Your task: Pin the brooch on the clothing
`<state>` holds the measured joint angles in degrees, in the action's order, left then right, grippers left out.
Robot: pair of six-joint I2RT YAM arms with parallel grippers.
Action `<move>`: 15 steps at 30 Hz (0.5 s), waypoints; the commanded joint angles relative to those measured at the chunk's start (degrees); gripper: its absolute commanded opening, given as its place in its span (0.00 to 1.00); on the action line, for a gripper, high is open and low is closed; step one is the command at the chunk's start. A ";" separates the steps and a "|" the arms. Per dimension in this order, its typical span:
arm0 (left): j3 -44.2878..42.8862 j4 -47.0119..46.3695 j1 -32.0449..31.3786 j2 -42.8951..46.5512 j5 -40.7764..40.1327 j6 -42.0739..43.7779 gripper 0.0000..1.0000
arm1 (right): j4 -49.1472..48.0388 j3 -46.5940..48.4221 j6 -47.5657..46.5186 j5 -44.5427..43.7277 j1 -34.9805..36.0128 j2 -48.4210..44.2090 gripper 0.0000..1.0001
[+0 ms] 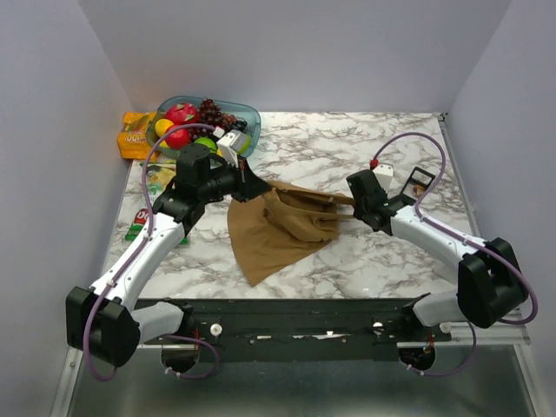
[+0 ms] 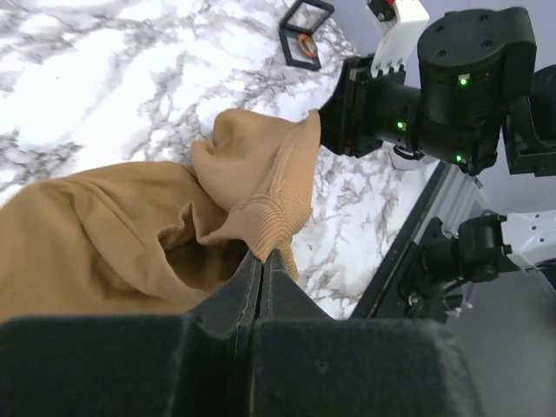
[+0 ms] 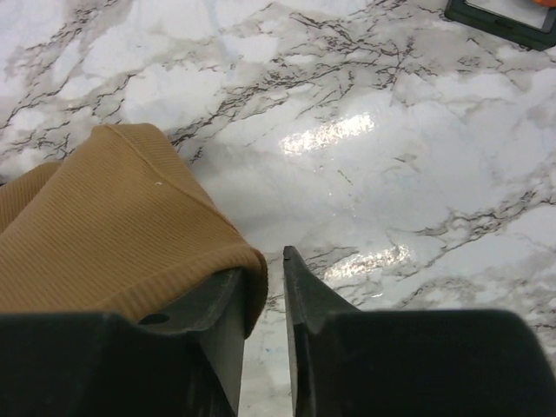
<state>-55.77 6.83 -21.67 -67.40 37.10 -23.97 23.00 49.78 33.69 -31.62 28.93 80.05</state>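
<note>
Clothing (image 1: 269,239) is being gathered, I judge: the left end effector (image 2: 261,254) is clamped shut on its ribbed hem at the heap's 10 o'clock; the right end effector (image 3: 265,261), narrowly parted, has cloth draped over one finger (image 3: 221,313) at 3 o'clock. Out at 2 o'clock the brooch (image 2: 306,43) apparently lies in a black frame (image 2: 287,43) on the bench (image 1: 347,148); fetching it comes next.

The tank top (image 3: 122,226) is matt, finely ribbed cloth; the table (image 3: 365,113) is glossy, smooth marble-look.

Fruit bowl (image 1: 252,113) far left; black frame (image 1: 422,182) right; marble table (image 1: 347,148).
</note>
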 commanded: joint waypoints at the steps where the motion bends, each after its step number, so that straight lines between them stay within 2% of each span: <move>1: -0.22 2.57 1.19 -0.53 -0.72 3.66 0.00 | 0.55 -0.56 0.33 1.20 -0.01 -3.05 0.40; 3: -0.22 2.49 1.19 -1.33 -0.45 4.54 0.00 | 0.20 -2.75 -0.73 4.78 0.08 -7.16 0.48; 5: -0.04 2.57 1.19 -2.56 -0.27 4.80 0.00 | -0.76 -4.68 -2.14 7.96 -0.01 -10.60 0.61; 7: 0.48 2.49 1.19 -3.44 -0.01 5.25 0.00 | -1.56 -7.06 -3.45 14.11 0.08 -15.07 0.70; 10: 2.06 1.35 1.19 -4.58 1.13 5.16 0.00 | -1.56 -9.69 -3.02 18.95 0.08 -19.04 0.77; 15: 2.42 2.31 1.19 -6.25 0.52 5.16 0.00 | -2.52 -12.77 -1.88 21.06 -0.01 -19.23 0.81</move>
<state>-54.08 9.19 -20.73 -72.44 37.10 -19.81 21.82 39.57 31.46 -15.44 28.93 60.42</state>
